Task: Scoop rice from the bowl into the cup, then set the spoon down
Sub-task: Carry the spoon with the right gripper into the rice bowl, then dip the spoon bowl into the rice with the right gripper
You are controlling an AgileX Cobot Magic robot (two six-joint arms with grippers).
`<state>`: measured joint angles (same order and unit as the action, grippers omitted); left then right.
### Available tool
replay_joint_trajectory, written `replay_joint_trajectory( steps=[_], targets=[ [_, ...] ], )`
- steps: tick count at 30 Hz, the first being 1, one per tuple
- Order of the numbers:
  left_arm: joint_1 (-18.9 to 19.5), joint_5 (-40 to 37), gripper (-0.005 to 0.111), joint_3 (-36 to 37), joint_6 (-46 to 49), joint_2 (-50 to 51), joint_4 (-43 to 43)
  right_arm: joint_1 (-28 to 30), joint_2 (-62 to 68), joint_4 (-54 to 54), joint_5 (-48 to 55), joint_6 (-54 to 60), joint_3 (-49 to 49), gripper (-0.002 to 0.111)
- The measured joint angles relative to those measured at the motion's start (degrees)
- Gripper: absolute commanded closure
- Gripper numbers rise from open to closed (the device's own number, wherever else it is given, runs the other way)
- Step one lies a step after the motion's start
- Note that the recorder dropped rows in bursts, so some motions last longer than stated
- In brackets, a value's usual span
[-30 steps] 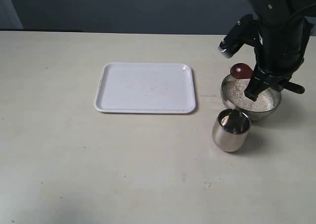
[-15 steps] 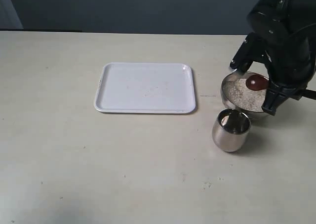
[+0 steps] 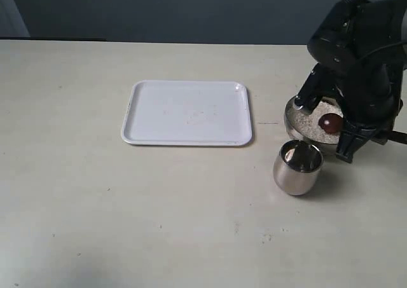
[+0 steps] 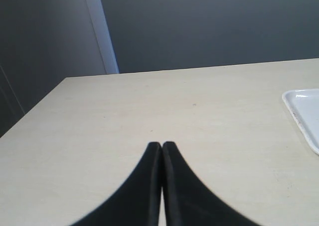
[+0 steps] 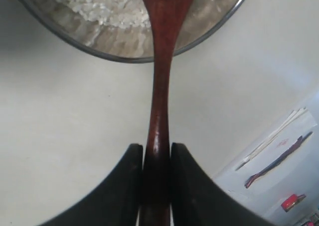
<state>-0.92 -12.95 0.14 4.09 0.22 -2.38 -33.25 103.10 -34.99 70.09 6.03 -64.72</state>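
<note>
The steel bowl (image 3: pixel 301 133) of white rice (image 3: pixel 310 120) stands at the right of the table, partly hidden by the right arm. My right gripper (image 5: pixel 156 148) is shut on the handle of the red-brown spoon (image 5: pixel 160 76), whose oval end (image 3: pixel 329 122) rests in the rice (image 5: pixel 107 6) over the bowl's rim (image 5: pixel 124 58). The small steel cup (image 3: pixel 297 166) stands upright just in front of the bowl; I cannot tell what it holds. My left gripper (image 4: pixel 161 145) is shut with nothing in it, above bare table far from these things.
A white rectangular tray (image 3: pixel 187 112) lies at the table's middle, left of the bowl; its corner (image 4: pixel 303 111) shows in the left wrist view. A white packet (image 5: pixel 279 171) with thin sticks lies off past the table's edge.
The right arm has swung right and lowered; the spoon's oval end moved from above the bowl's far rim down into the rice.
</note>
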Motion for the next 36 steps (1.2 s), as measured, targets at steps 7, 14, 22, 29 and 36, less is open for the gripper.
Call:
replay_joint_trajectory(
  steps=[7, 14, 22, 29, 36],
  targets=[
    [0.0, 0.0, 0.106, 0.0, 0.0, 0.0, 0.0, 0.0, 0.1, 0.8, 0.0, -0.2, 0.0, 0.109],
    [0.0, 0.0, 0.106, 0.0, 0.0, 0.0, 0.0, 0.0, 1.2, 3.9, -1.6, -0.5, 0.0, 0.109],
    [0.0, 0.0, 0.106, 0.0, 0.0, 0.0, 0.0, 0.0, 1.4, 5.7, -3.3, -2.3, 0.0, 0.109],
    [0.0, 0.0, 0.106, 0.0, 0.0, 0.0, 0.0, 0.0, 0.7, 5.7, -4.7, -6.0, 0.0, 0.109],
    [0.0, 0.0, 0.106, 0.0, 0.0, 0.0, 0.0, 0.0, -0.4, 9.1, -5.9, -7.1, 0.0, 0.109]
  ],
)
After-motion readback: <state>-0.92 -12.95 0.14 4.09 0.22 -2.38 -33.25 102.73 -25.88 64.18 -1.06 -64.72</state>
